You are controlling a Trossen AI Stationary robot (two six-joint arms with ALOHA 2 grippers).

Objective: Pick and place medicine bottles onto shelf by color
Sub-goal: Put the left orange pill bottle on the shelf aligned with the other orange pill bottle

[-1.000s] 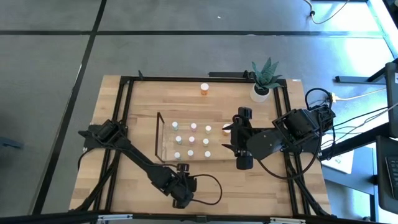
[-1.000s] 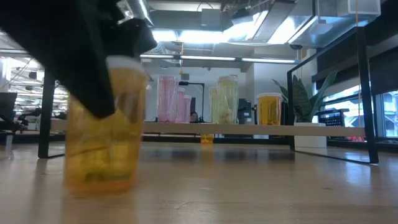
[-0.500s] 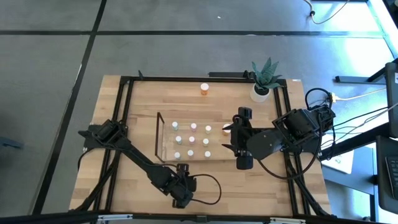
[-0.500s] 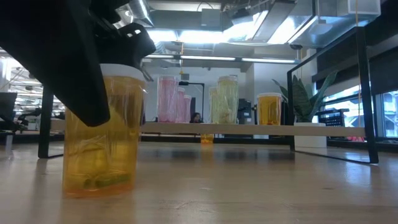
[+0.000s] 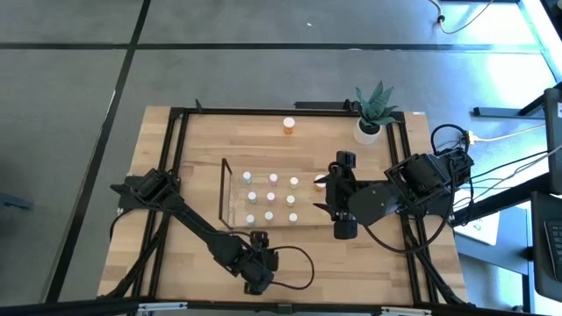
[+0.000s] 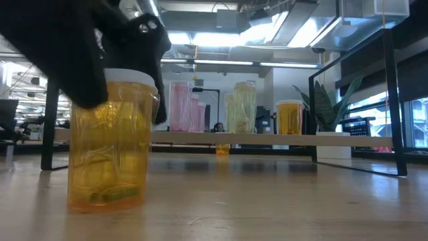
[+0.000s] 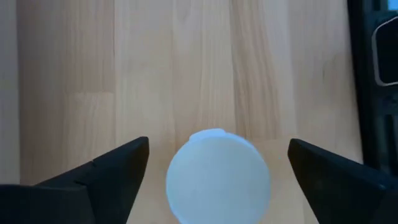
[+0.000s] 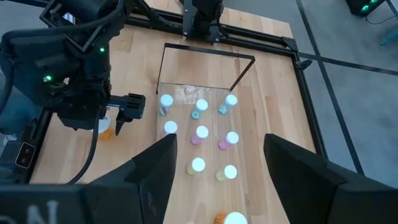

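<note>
Standing between the left gripper's [image 7: 211,165] spread jaws, orange bottle [image 6: 110,137] just released.

The shelf [image 5: 268,195] sits mid-table, with nine medicine bottles [image 5: 271,198] standing on it in three rows of three. On its right end stands one more bottle [image 5: 320,183], and the right gripper [image 5: 342,195] hangs over that end. Behind the shelf, near the table's far edge, a lone bottle [image 5: 289,125] stands apart; the plant pot [image 5: 368,129] is at the far right corner. Near the front edge, the left gripper [image 7: 214,180] straddles a bottle [image 6: 110,140] standing upright on the table [image 5: 202,140], fingers [image 7: 106,174] clear of it on either side
</note>
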